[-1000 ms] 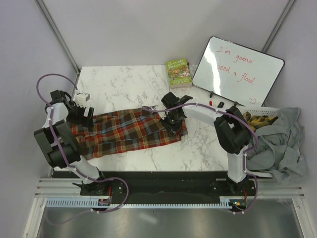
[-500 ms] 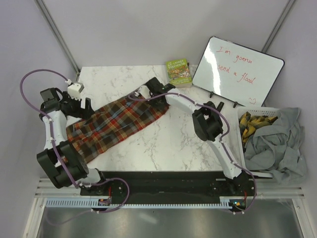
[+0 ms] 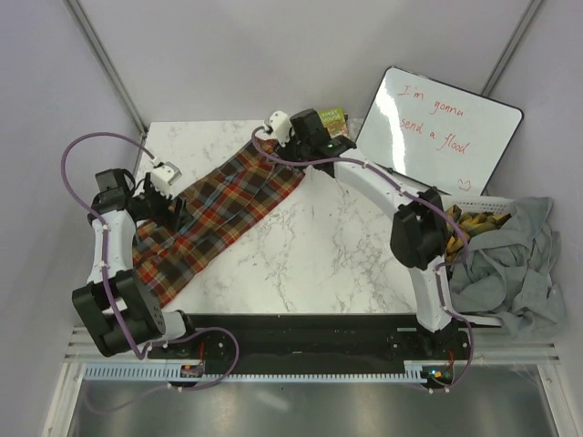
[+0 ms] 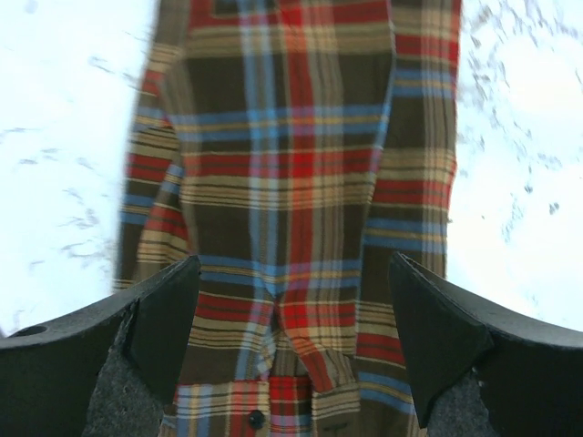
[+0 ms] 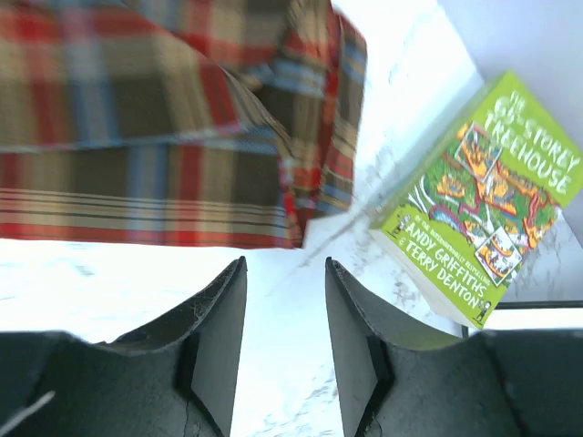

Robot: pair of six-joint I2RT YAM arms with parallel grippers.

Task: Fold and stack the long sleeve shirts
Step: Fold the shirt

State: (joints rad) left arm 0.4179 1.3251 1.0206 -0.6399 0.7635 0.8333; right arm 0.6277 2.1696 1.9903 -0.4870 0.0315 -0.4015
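One long sleeve shirt (image 3: 223, 200), plaid flannel in red-orange, brown and blue, lies flat in a diagonal strip from near left to far middle. My left gripper (image 3: 176, 209) hovers over its left part, jaws wide open; the wrist view shows the plaid cloth (image 4: 291, 173) and a button between the open fingers, gripper (image 4: 291, 273). My right gripper (image 3: 296, 144) is just past the shirt's far end, open and empty (image 5: 284, 264) over bare marble, with the shirt's edge (image 5: 155, 137) ahead of it.
A green paperback (image 3: 332, 127) (image 5: 483, 191) lies right beside the right gripper. A whiteboard (image 3: 437, 127) leans at the back right. A white basket (image 3: 483, 202) holds yellow items, with grey cloth (image 3: 510, 259) draped over it at the right edge.
The shirt's right end swung from the table middle toward the back, so it now lies diagonally. The right gripper moved back with it and now stands off the cloth; the left gripper shifted slightly right.
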